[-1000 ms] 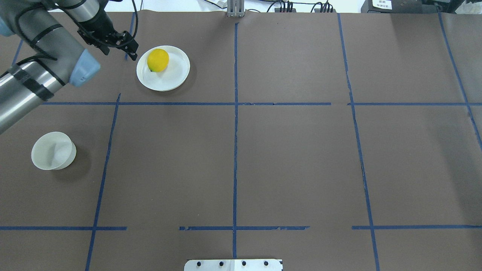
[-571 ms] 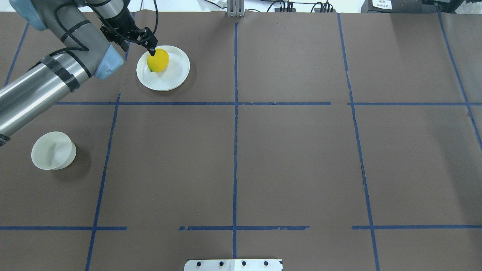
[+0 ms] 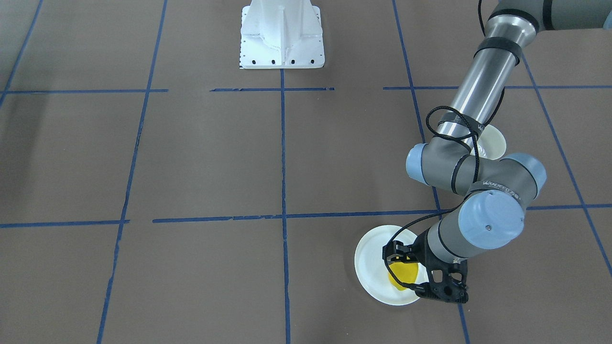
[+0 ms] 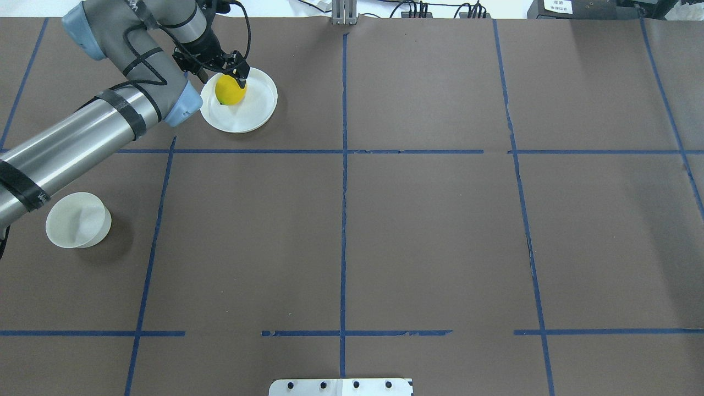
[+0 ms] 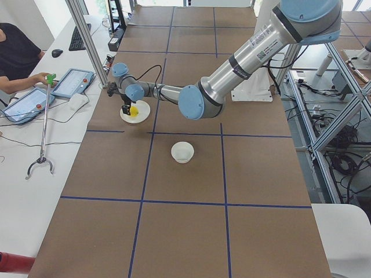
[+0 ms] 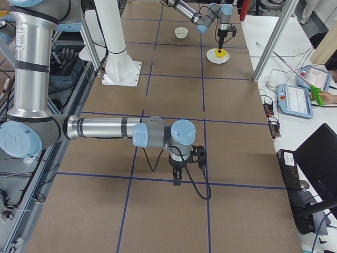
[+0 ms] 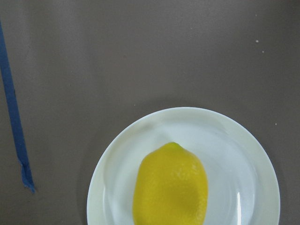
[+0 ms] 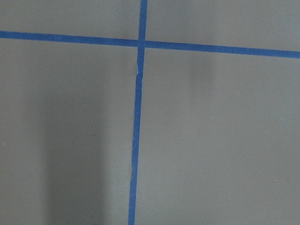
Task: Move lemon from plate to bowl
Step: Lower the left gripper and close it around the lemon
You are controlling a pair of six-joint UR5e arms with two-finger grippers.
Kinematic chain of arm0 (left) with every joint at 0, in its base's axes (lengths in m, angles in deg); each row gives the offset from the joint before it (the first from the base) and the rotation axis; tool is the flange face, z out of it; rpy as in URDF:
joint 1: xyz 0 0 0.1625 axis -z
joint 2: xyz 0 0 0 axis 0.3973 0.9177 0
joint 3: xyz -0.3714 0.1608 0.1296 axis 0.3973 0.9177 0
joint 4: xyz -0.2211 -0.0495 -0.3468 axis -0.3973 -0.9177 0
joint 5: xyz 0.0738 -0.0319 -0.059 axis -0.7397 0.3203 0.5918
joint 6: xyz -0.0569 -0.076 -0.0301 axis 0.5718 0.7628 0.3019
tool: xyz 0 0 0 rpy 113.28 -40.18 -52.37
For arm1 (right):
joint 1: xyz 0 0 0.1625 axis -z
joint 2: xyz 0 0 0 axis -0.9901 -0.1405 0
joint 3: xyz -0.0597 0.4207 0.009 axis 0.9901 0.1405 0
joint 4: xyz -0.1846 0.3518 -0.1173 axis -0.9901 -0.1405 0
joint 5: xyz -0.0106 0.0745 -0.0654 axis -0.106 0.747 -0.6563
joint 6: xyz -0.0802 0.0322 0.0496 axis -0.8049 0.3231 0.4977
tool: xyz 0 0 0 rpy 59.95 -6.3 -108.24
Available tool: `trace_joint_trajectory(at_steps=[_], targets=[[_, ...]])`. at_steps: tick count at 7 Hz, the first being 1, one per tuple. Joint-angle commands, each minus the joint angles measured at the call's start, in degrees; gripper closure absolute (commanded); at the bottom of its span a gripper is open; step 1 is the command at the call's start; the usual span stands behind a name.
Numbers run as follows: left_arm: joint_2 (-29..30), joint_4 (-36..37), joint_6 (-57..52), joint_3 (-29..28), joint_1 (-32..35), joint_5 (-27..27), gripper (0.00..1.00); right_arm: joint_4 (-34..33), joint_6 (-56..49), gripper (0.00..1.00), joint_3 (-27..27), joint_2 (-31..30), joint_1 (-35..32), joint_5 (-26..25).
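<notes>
The yellow lemon (image 4: pixel 230 92) lies on the flat white plate (image 4: pixel 258 107) at the far left of the table. My left gripper (image 4: pixel 228 74) hangs over it, open. In the front-facing view its black fingers (image 3: pixel 393 252) stand on either side of the lemon (image 3: pixel 403 275) above the plate (image 3: pixel 370 258). The left wrist view shows the lemon (image 7: pixel 171 187) on the plate (image 7: pixel 234 154) right below. The small deep white bowl (image 4: pixel 77 220) stands empty nearer my base on the left. My right gripper (image 6: pixel 176 176) shows only in the exterior right view, and I cannot tell if it is open or shut.
Blue tape lines (image 4: pixel 344 165) divide the brown table cover. The white robot base plate (image 3: pixel 282 33) sits at the near middle edge. My left arm's forearm (image 4: pixel 71 143) reaches diagonally above the bowl's side of the table. A metal post (image 4: pixel 344 14) stands at the far edge.
My left gripper has moved right, from beside the plate's left rim to over the lemon. The lemon, plate and bowl have not moved.
</notes>
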State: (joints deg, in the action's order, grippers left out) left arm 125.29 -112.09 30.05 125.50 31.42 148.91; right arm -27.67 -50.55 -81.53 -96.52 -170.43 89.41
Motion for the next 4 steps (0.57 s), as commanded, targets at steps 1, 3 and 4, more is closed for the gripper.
trace_joint_trajectory(at_steps=[1, 3, 4], targets=[[0.21, -2.34, 1.78, -1.29, -1.3, -2.28, 0.0, 0.0, 0.0, 0.0, 0.03, 0.0, 0.0, 0.0], [0.21, -3.21, 3.0, -1.55, -1.65, -2.38, 0.0, 0.0, 0.0, 0.0, 0.03, 0.0, 0.0, 0.0], [0.21, -4.0, 3.36, -2.34, -1.65, -2.38, 0.0, 0.0, 0.0, 0.0, 0.03, 0.0, 0.0, 0.0]])
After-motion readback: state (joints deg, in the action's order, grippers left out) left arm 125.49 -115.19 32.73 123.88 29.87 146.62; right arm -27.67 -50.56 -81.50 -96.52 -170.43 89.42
